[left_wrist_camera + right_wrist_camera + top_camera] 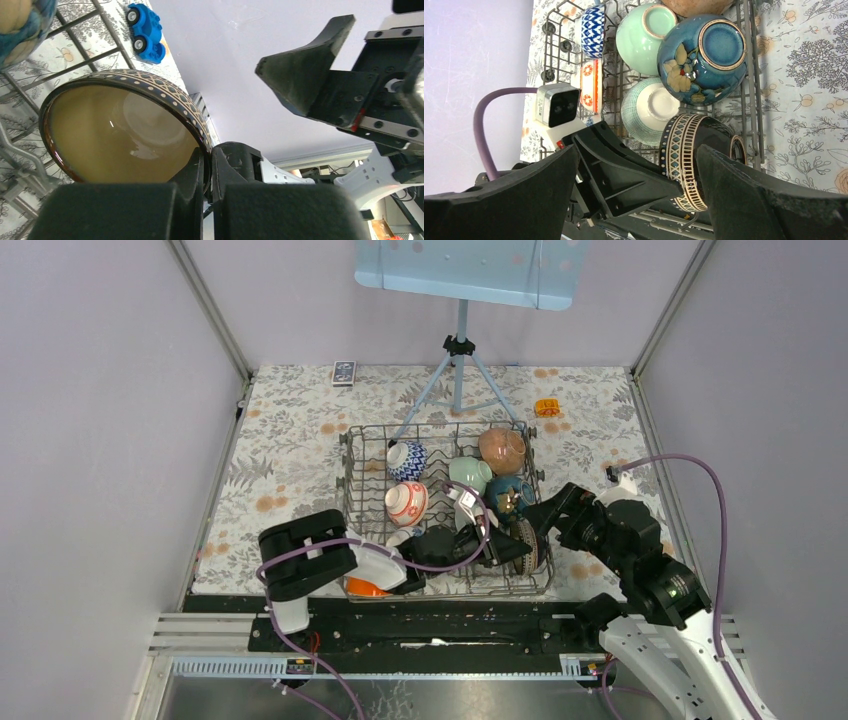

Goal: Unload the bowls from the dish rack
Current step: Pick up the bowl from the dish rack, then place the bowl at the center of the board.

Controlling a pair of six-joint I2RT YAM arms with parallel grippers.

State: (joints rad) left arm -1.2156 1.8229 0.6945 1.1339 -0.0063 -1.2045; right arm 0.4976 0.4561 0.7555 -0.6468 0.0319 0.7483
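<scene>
The grey wire dish rack (349, 483) stands mid-table with several bowls on edge in it. My left gripper (207, 161) reaches in from the left and is shut on the rim of a dark brown bowl with a tan inside (120, 135), at the rack's front right (529, 544). My right gripper (634, 187) is open, its fingers off to the right of that bowl (686, 160) and apart from it. Behind it stand a blue floral bowl (701, 57), a pale green bowl (644, 37), a blue-and-white bowl (593, 30) and a red-and-white bowl (406, 503).
A blue-grey tripod stand (458, 370) rises behind the rack. A small deck of cards and an orange object (546, 407) lie at the back of the floral mat. A blue toy car (146, 32) lies right of the rack. An orange bowl (363, 587) shows under the left arm.
</scene>
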